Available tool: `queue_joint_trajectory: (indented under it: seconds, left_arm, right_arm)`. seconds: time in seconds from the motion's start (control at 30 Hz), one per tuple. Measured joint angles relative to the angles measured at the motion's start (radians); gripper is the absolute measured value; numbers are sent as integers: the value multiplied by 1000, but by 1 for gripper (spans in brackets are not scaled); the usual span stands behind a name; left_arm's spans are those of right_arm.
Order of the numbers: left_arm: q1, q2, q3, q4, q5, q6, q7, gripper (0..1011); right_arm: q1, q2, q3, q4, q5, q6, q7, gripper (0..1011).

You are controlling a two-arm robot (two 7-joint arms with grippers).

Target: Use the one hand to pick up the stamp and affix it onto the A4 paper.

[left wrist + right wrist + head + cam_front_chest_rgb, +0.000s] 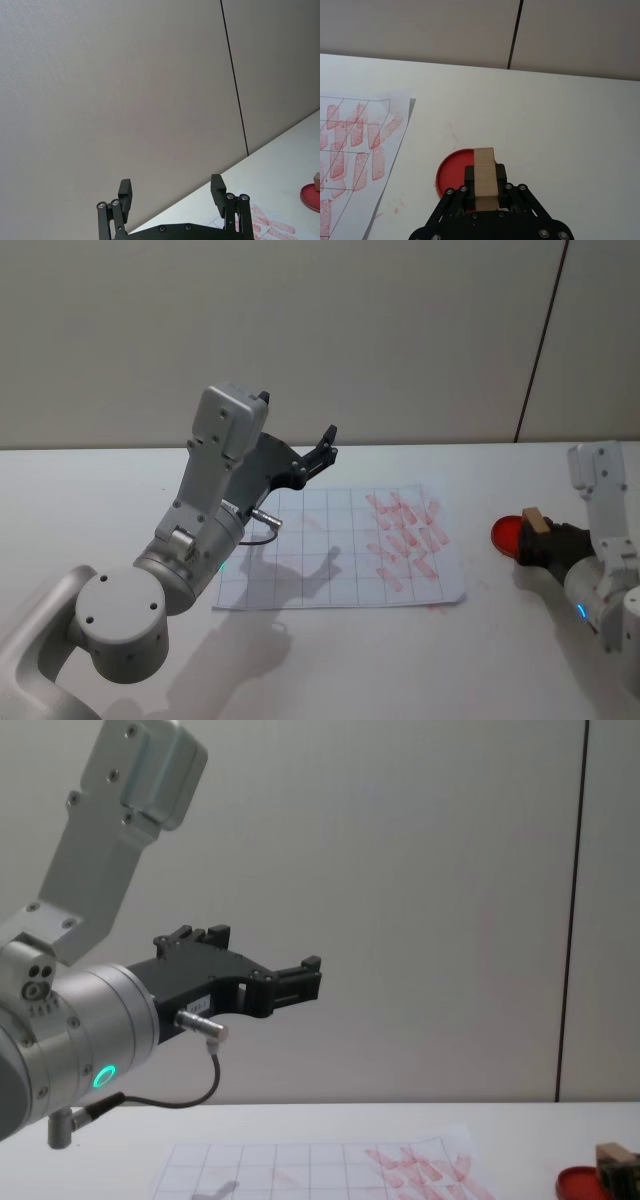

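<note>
R hand (485, 176), jaws clamped on stamp (484, 159), at ink pad (450, 172): inking step, I'd say. Next: carry to A4 paper (345, 525), press down. L hand (171, 186) parked high, jaws wide.

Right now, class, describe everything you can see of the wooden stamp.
The stamp is a small rectangular block of pale plain wood, squared at the edges. The right gripper holds it roughly upright, black fingers shut on two opposite sides. It is over the round red ink pad; whether its base touches the pad cannot be told.
</note>
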Motion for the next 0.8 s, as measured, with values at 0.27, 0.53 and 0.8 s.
queue_joint_trajectory:
  seconds: [0.27,0.53,0.8]
  left_arm:
    - [0,0,0,0,0,0,0,1001]
    - [0,0,0,0,0,0,0,1002]
    - [0,0,0,0,0,0,0,1001]
  right_arm:
    - [2,-5,-2,-6,-15,-8,4,220]
    - [-1,-9,-7,-40,-23,-19,25,220]
    - [-3,-17,-20,-62,-28,-32,81,220]
